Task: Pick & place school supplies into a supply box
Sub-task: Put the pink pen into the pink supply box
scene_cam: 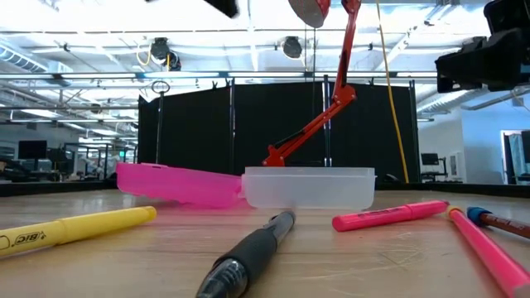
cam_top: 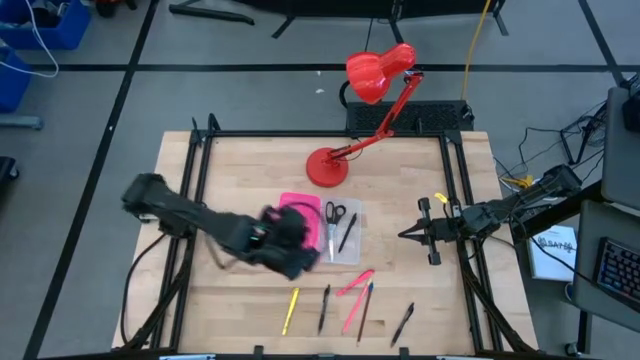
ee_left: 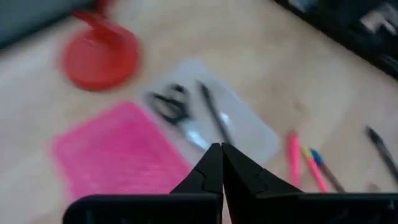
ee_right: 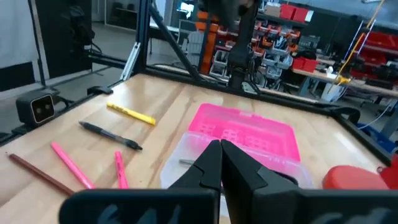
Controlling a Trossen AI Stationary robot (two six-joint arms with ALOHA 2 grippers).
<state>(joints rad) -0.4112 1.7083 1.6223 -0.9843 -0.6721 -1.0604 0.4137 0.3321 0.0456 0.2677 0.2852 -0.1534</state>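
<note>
Pale wooden tabletop [cam_top: 250, 170]: the shut, empty left claw [cam_top: 300, 240] hovers over the pink-and-clear plastic supply box [cam_top: 345, 250]; light, stiff, slippery yellow pen [cam_top: 290, 310] below it wants a mid-barrel pinch; right claw [cam_top: 405, 234] shut, waiting well beyond

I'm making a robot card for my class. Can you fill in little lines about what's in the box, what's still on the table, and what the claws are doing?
In the box: scissors and a black pen, lying in the clear half
Pink half: nothing visible in it, partly hidden by the left arm
Still on the table: yellow pen, two black pens, two pink pens, a blue-tipped pencil
Left claw: shut, holding nothing, above the box
Right claw: shut, holding nothing, waiting at the right side
Also there: red lamp
</note>
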